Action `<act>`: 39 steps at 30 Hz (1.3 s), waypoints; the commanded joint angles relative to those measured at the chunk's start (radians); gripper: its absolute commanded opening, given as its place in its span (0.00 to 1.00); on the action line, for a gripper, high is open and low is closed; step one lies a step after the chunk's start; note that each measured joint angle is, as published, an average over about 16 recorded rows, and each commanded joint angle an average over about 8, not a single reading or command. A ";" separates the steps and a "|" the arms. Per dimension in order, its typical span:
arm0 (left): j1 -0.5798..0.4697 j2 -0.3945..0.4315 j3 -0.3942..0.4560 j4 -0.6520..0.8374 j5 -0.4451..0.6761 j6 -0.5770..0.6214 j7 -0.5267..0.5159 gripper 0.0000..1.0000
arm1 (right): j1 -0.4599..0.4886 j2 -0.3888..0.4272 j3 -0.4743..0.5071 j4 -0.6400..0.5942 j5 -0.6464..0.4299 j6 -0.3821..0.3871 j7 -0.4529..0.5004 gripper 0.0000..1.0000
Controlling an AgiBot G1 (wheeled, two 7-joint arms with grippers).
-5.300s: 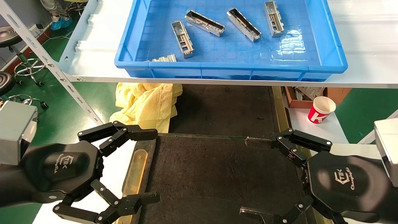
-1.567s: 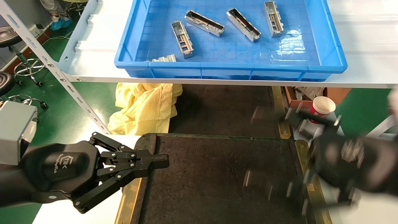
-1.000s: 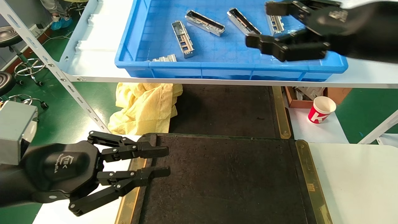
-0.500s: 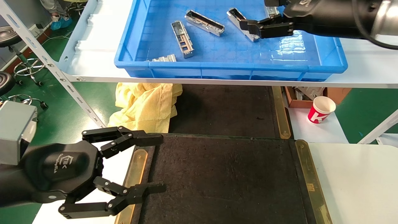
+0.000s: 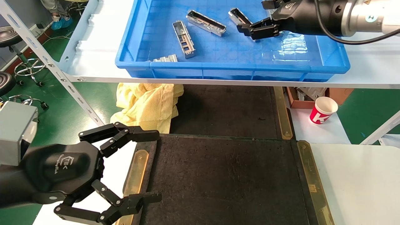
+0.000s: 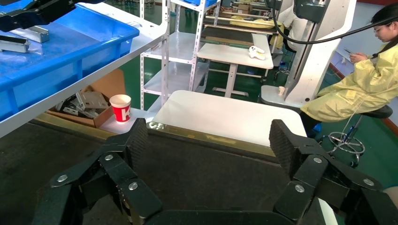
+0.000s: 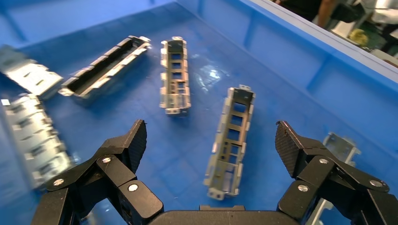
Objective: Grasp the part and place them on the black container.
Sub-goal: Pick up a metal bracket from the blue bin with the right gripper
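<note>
You have a blue plastic bin (image 5: 331, 59) sitting on the white shelf (image 5: 368, 75). Below that shelf, a crumpled yellow cloth (image 5: 147, 106) lies to the left. To the right, a red and white paper cup (image 5: 323, 110) stands upright just beside a brown cardboard box (image 5: 339, 93). A white tabletop (image 5: 359, 184) fills the near right. A black stool (image 5: 12, 37) stands on the green floor (image 5: 56, 103) at far left.

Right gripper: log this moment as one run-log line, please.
right gripper: open, over part in blue bin | left gripper: open, parked at black container edge | placed: none
</note>
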 commanded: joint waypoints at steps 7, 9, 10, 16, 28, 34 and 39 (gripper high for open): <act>0.000 0.000 0.000 0.000 0.000 0.000 0.000 1.00 | 0.005 -0.049 -0.013 -0.053 -0.020 0.070 -0.013 1.00; 0.000 0.000 0.000 0.000 0.000 0.000 0.000 1.00 | 0.002 -0.057 -0.012 -0.061 -0.019 0.084 -0.014 1.00; 0.000 0.000 0.000 0.000 0.000 0.000 0.000 1.00 | 0.000 -0.061 -0.011 -0.065 -0.018 0.092 -0.014 1.00; 0.000 0.000 0.000 0.000 0.000 0.000 0.000 1.00 | -0.015 -0.077 -0.005 -0.079 -0.009 0.135 -0.016 0.51; 0.000 0.000 0.000 0.000 0.000 0.000 0.000 1.00 | -0.033 -0.089 0.010 -0.087 0.013 0.196 -0.010 0.00; 0.000 0.000 0.000 0.000 0.000 0.000 0.000 1.00 | -0.042 -0.091 0.011 -0.088 0.014 0.205 -0.009 0.00; 0.000 0.000 0.000 0.000 0.000 0.000 0.000 1.00 | -0.051 -0.091 0.013 -0.088 0.016 0.213 -0.009 0.00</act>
